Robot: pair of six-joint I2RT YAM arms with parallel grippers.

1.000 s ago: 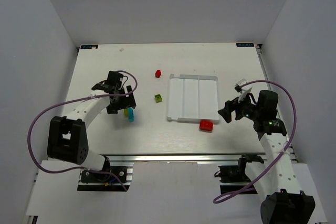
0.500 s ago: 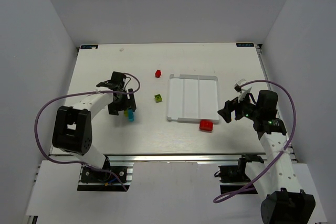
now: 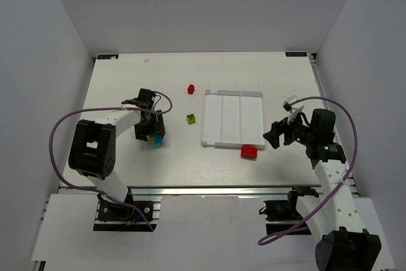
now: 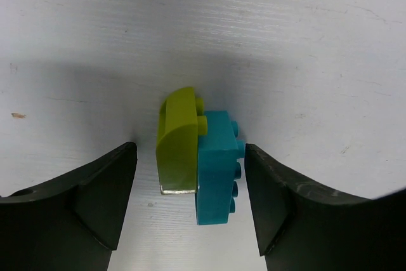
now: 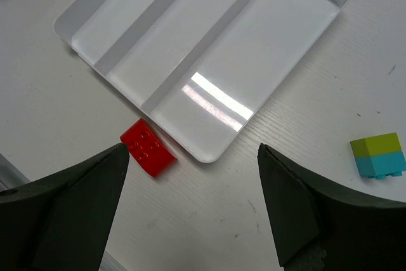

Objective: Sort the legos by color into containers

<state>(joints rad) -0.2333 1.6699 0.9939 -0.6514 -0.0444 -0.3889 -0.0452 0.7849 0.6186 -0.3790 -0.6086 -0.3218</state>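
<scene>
Table: flat white rectangular tabletop [image 3: 127,80].
Walls: plain pale grey panels [image 3: 203,4], set on three sides.
Near edge: silver aluminium rail [image 3: 209,191].

- My left gripper [image 3: 152,136] points straight down, low over the surface, with its jaws parted.
- My left arm is folded sharply at the elbow, the forearm reaching right.
- My right gripper [image 3: 271,136] faces left from a raised wrist, jaws spread wide.
- My two arms are well apart.
</scene>
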